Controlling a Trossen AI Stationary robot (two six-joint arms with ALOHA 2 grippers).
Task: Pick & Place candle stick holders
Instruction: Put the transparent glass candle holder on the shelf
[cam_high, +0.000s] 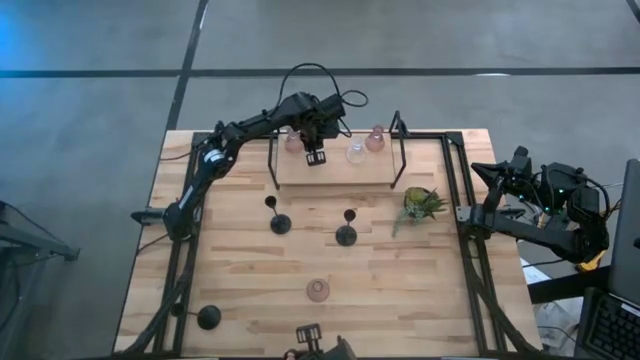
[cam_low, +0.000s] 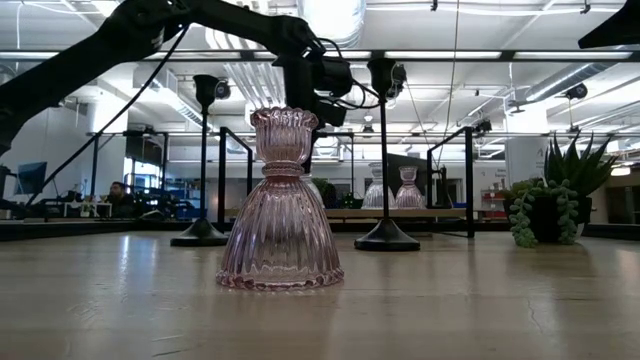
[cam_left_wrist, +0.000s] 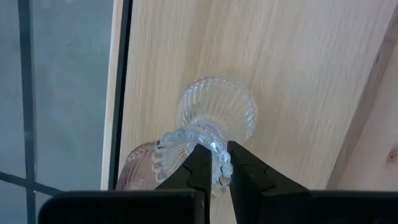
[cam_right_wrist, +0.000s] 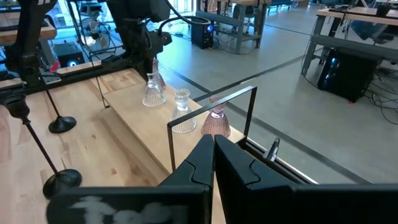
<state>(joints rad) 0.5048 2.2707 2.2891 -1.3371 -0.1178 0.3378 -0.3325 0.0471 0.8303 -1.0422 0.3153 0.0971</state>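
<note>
Looking down on your table, you find the left gripper reaching out over the raised wooden shelf at the far edge, while the right gripper waits folded up beside the table's right rim, clenched on nothing. In the left wrist view the two dark fingers pinch the scalloped rim of a clear glass holder, so the left pincer is grasping that holder by its cup. The holder's long axis runs straight down from the jaws to its ribbed skirt, which appears to be on or just above the shelf board; you cannot tell from these views whether it touches. A pink holder sits just beside it toward the shelf's edge. Farther along the shelf stand another clear holder and a pink one. On the open table, two black stemmed holders stand near the middle, a third sits at the near left corner, and a pink glass holder stands in front of the middle pair. The small plant is toward the right. By position, the left arm is the nearer one for everything on the shelf
</note>
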